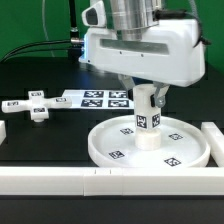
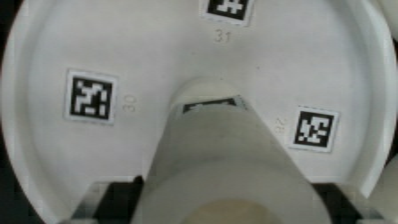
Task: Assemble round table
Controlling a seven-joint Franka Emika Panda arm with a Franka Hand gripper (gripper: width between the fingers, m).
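Observation:
The large rimmed round disc (image 1: pixel 150 148) lies flat on the black table near the front. The short cylindrical leg (image 1: pixel 147 125) stands upright at its centre. My gripper (image 1: pixel 147 100) comes down from above and is shut on the leg's upper part. In the wrist view the leg (image 2: pixel 222 150) runs between my dark fingers (image 2: pixel 125 200) down to the disc (image 2: pixel 107 60), which shows tags around it. The small cross-shaped foot (image 1: pixel 37 104) lies loose at the exterior view's left.
The marker board (image 1: pixel 100 97) lies behind the disc. White border blocks run along the front edge (image 1: pixel 60 180) and the exterior view's right (image 1: pixel 212 135). Another small white block (image 1: pixel 3 129) sits at the left edge.

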